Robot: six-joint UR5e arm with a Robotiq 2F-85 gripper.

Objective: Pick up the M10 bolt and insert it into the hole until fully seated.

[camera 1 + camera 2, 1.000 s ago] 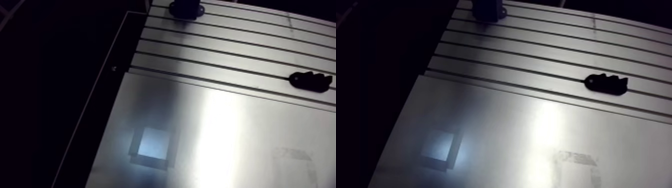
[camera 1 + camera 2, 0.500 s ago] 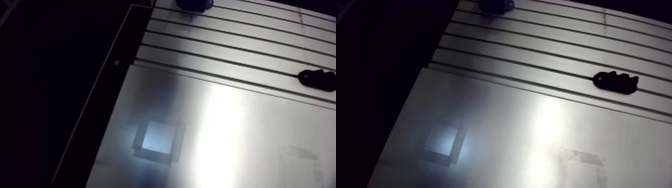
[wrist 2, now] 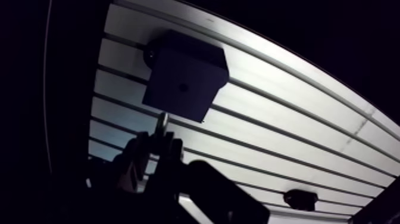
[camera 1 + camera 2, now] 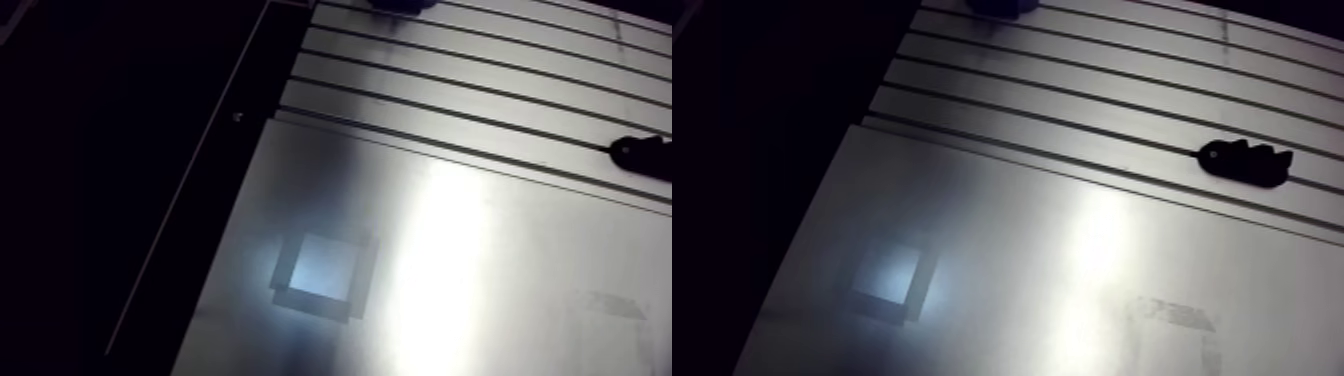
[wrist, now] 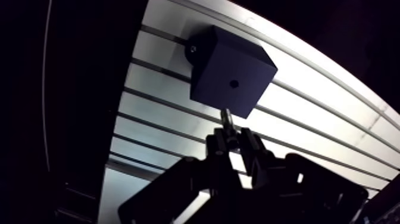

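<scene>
In the wrist view my gripper (image 5: 234,142) is shut on the M10 bolt (image 5: 226,118), a thin metallic shank that sticks out ahead of the fingertips. Just ahead of the bolt's tip stands a black cube block (image 5: 230,70) on the slotted table, with a small round hole (image 5: 234,84) in the face turned toward me. The tip sits close under that face, a little short of the hole. In the arm view only the block's lower edge (image 4: 997,5) shows, and the gripper is out of sight.
A small black clamp-like part (image 4: 1245,163) lies on the slotted table (image 4: 1092,90), also seen beside the gripper (image 3: 299,198). Nearer lies a smooth metal plate (image 4: 1072,250) with a taped square mark (image 4: 887,280). The table's dark edge runs alongside the block.
The whole arm view has shifted, so the camera moved with the arm; the block has slid almost out of the picture. The things on the table have not moved.
</scene>
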